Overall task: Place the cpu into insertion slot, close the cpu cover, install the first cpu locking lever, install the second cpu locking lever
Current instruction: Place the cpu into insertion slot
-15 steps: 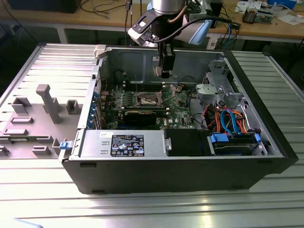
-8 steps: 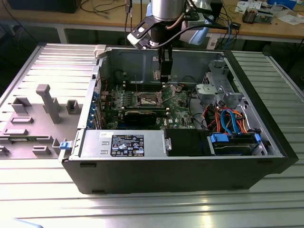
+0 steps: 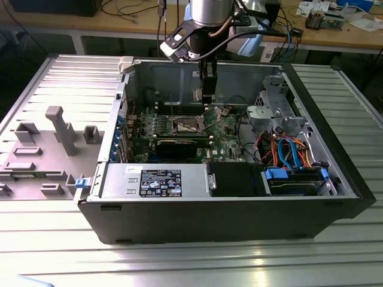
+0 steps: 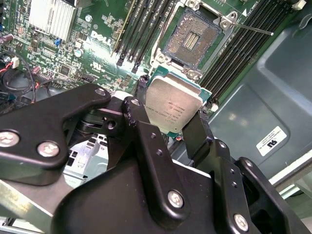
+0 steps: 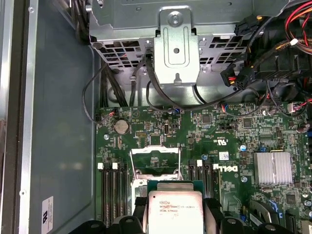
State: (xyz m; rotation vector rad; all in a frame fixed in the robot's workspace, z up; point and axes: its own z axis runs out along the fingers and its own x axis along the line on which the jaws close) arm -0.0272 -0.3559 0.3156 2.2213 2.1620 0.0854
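Gripper (image 3: 207, 97) reaches down into the open computer case (image 3: 209, 222), over the far part of the green circuit board (image 5: 214, 134). Its 2 fingers (image 4: 196, 132) are narrowed onto opposite edges of the cpu (image 4: 171, 108), metal top facing the wrist cameras. The edge grip presumably keeps the contact face untouched and the chip level for a straight drop.

Cpu hangs above the board, just beside the insertion slot (image 4: 191, 41), not touching it. Slot is bare, dark centre exposed. Cpu cover (image 5: 156, 150) stands tipped up on its hinge at the slot's edge, which leaves the opening free. 1 thin locking lever (image 4: 256, 30) lies swung out across the memory slots (image 4: 239, 53), unhooked; the other I cannot make out.

Judgement: step 1 in hand, chip not yet seated; cover and 2 levers undone.
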